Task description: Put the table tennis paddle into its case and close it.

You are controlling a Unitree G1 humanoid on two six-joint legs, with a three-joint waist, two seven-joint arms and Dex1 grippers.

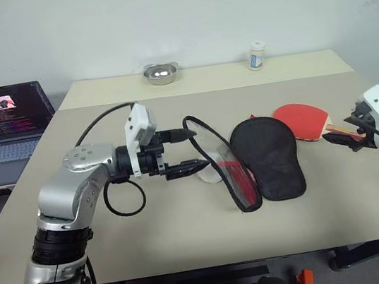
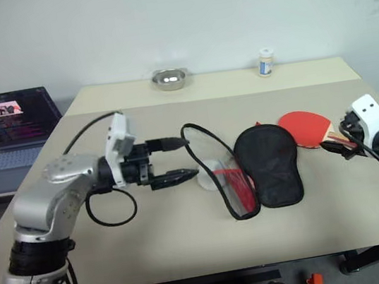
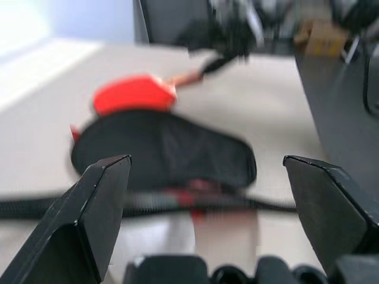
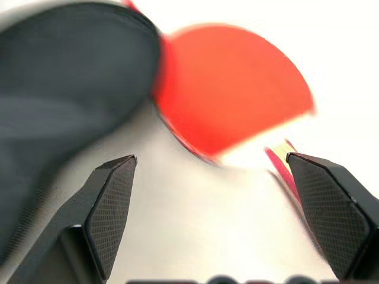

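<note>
paddle beside its case, both grippers empty

i see the table tennis paddle (image 1: 302, 120) flat on the table (image 1: 188, 228), touching the unzipped case (image 1: 266, 155); left gripper (image 1: 185, 150) and right gripper (image 1: 338, 132) spread wide.

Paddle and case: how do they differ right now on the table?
The paddle shows a red face; the case shows black fabric. The paddle lies farther right, its handle toward the right gripper; the case lies nearer the left gripper. The case looks larger than the paddle. Both lie flat on the table, with neither gripper holding them.
</note>
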